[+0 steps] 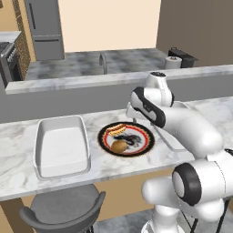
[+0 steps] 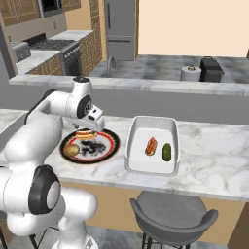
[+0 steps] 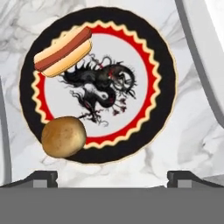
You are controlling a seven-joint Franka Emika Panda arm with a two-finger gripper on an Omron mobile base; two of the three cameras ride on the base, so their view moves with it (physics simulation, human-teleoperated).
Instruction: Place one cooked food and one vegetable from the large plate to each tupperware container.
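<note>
The large plate [image 3: 153,48] [image 1: 148,136] [image 2: 111,144] lies on the marble counter between two tupperware containers. On it rest a hot dog in a bun [image 3: 63,50] [image 2: 85,134] and a brown potato [image 3: 63,136] [image 2: 71,150]. My gripper [image 3: 112,179] [image 2: 93,127] hangs open just above the plate, nothing between its fingertips [image 3: 41,178]. One tupperware container [image 1: 61,145] is empty. The other tupperware container [image 2: 151,127] holds a hot dog [image 2: 151,146] and a green vegetable [image 2: 167,151].
A grey stool [image 2: 170,214] stands under the counter's front edge. Behind the counter runs a raised grey ledge [image 1: 82,84]. Further back are a sink counter with a paper towel roll [image 2: 190,73], and a stove [image 2: 53,46] off to one side.
</note>
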